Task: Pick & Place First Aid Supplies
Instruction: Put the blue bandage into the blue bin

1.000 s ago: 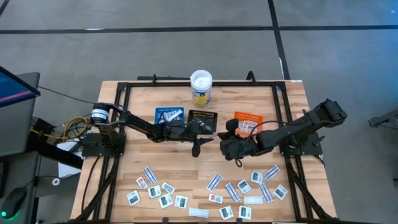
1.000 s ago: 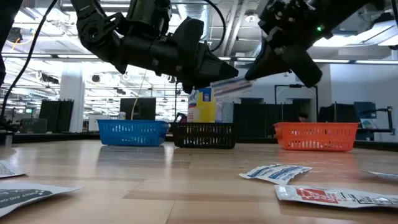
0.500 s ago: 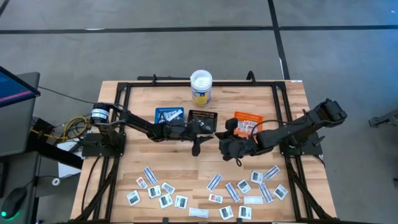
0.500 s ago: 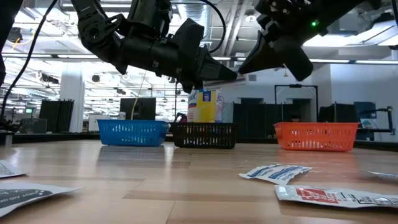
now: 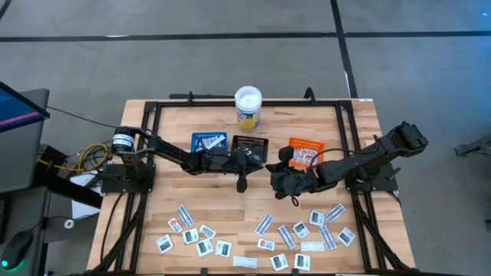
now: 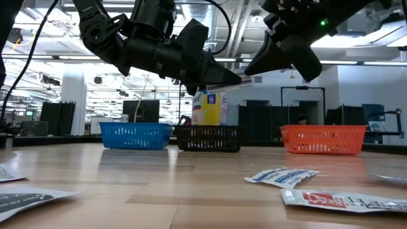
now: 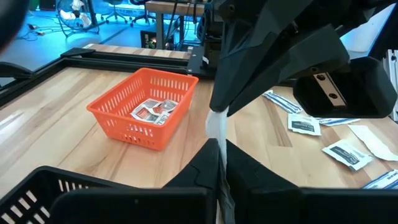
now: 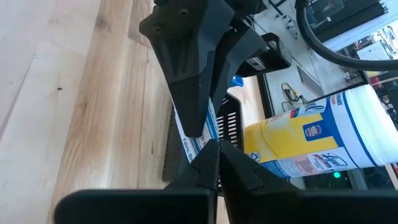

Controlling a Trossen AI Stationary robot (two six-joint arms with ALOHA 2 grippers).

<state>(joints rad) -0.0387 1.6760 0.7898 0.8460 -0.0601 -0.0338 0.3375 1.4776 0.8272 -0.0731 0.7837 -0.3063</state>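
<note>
Above mid-table, the left gripper (image 6: 234, 79) and right gripper (image 6: 249, 72) both pinch one narrow white-and-blue packet (image 6: 241, 81) (end to end); basket trays (image 6: 208, 138) stand beyond.

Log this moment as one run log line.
phase: handover mid-air | left gripper: shut on packet | right gripper: shut on packet | orange basket: nearby

high: overhead, straight down | low: tabletop level, facing room | wrists: close, facing each other
</note>
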